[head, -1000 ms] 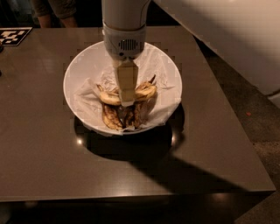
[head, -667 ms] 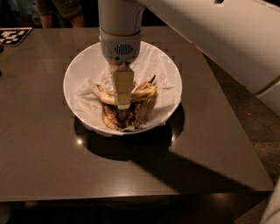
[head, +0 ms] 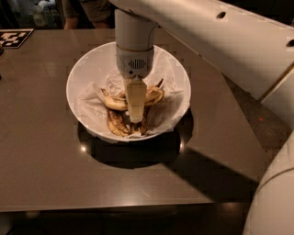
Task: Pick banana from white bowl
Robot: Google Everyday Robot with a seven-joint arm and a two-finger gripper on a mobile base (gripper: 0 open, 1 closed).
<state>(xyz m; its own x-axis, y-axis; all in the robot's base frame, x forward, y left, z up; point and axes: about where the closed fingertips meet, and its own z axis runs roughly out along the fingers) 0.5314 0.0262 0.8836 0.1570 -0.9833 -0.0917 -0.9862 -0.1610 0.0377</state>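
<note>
The white bowl stands in the middle of the dark table, lined with crumpled white paper. The banana, yellow with brown speckles, lies curved across the bowl's middle. Its centre is hidden behind my gripper. Darker, shrivelled bananas lie under it toward the front. My gripper hangs straight down from the white wrist into the bowl. Its tip reaches down among the bananas, right over the yellow one.
The brown table ends close to the bowl at the right and at the front. A black-and-white marker tag lies at the far left corner. A person stands behind the table. My white arm crosses the upper right.
My gripper has come down deeper into the bowl, onto the bananas. The bowl and the bananas have not moved.
</note>
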